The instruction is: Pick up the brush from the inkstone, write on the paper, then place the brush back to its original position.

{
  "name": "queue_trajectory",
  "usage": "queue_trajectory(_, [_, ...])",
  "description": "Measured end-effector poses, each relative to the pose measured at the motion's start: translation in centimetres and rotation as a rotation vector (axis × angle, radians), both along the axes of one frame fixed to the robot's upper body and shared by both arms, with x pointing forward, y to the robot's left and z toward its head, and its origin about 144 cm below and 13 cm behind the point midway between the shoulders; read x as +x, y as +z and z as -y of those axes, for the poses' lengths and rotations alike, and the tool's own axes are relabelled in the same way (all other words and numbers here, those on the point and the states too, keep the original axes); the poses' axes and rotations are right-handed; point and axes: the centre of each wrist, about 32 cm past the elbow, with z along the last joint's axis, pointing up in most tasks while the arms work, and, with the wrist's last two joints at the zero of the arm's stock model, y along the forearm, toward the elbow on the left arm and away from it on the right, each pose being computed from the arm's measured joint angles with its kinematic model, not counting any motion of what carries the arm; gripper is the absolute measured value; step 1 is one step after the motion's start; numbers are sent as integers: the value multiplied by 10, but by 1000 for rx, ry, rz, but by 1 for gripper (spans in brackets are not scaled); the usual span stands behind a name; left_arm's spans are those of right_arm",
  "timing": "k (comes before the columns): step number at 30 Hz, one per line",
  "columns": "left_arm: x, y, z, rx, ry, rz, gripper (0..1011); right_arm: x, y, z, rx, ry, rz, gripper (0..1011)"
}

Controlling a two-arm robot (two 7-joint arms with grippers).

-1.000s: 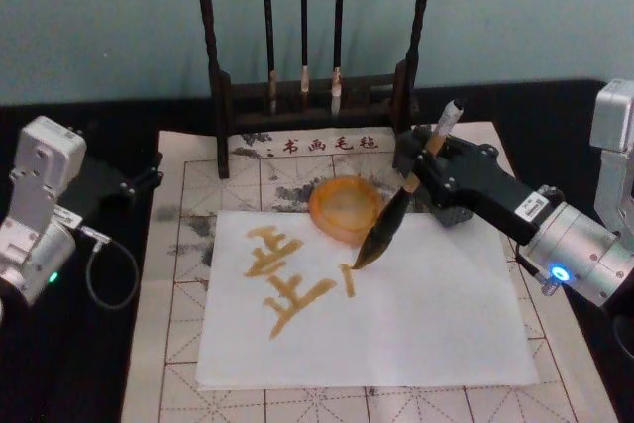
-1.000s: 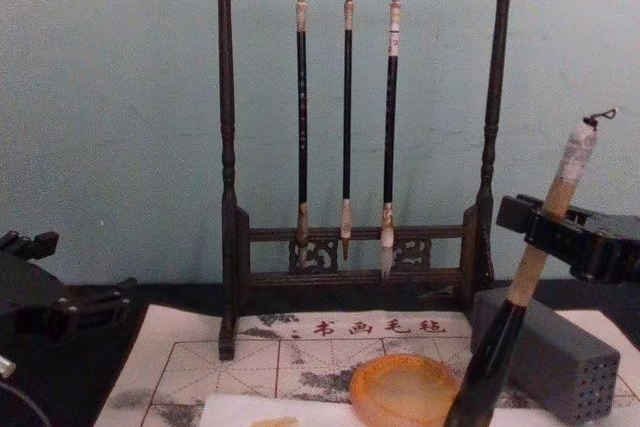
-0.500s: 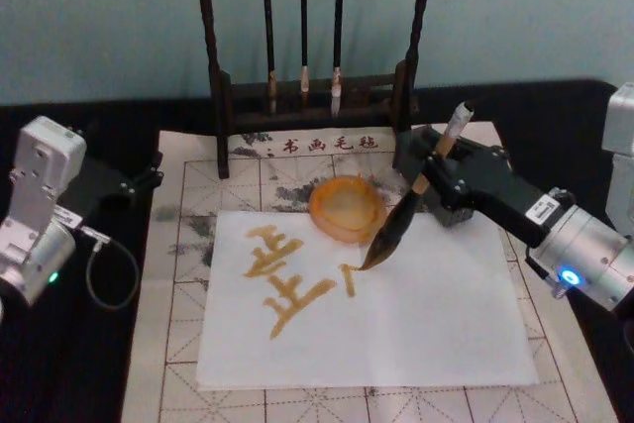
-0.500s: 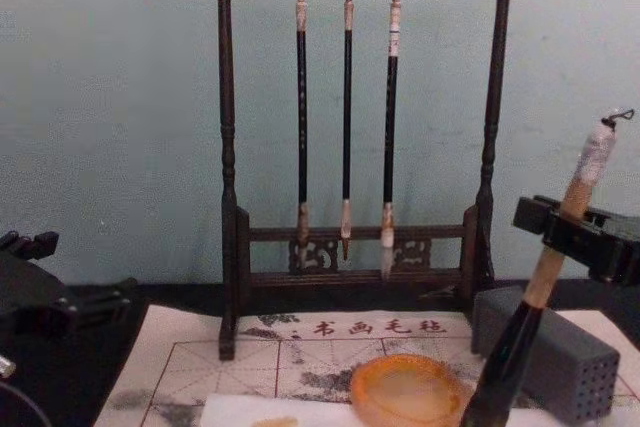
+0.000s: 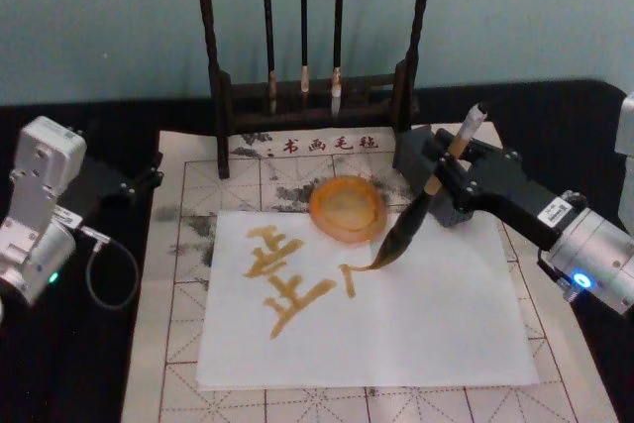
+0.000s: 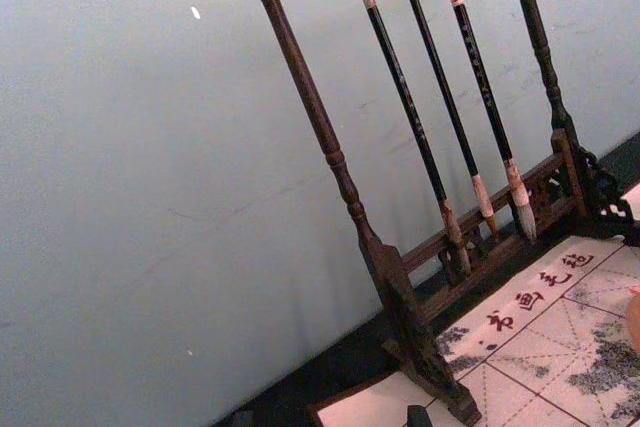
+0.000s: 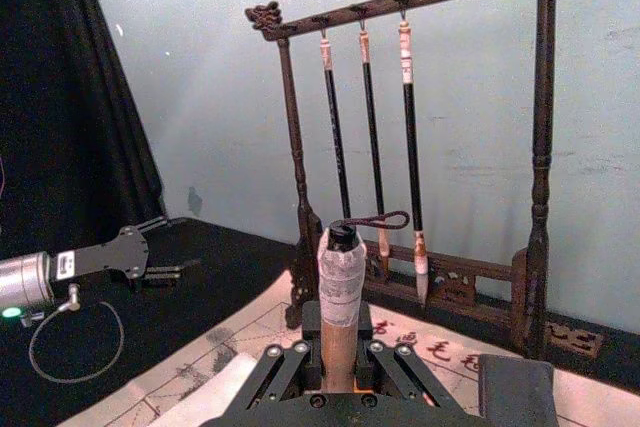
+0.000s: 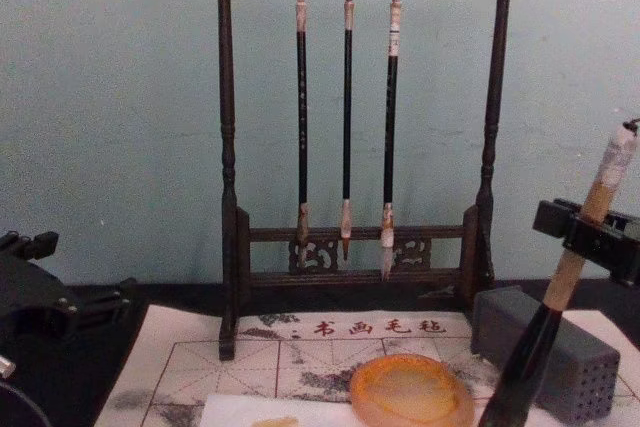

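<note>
One brush (image 5: 409, 232) in right tool (image 5: 439, 177) | tip apparently on paper (image 5: 426, 324) | left tool (image 5: 134, 183) parked

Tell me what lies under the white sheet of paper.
The paper lies on a gridded, ink-stained mat, seen all around it. The mat beneath the sheet is hidden. The brush, in the right pincer, touches the paper's top.

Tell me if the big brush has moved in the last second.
Yes. Held in the right end effector, the brush has slid toward the robot's right, away from the orange dish, its tip on the paper.
</note>
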Motion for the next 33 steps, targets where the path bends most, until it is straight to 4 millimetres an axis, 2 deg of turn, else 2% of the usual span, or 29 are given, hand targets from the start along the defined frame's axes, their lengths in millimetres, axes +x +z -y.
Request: queue_trajectory(33, [0,0,0,0,0,0,1001,-15,2,8,-13,17,0,197])
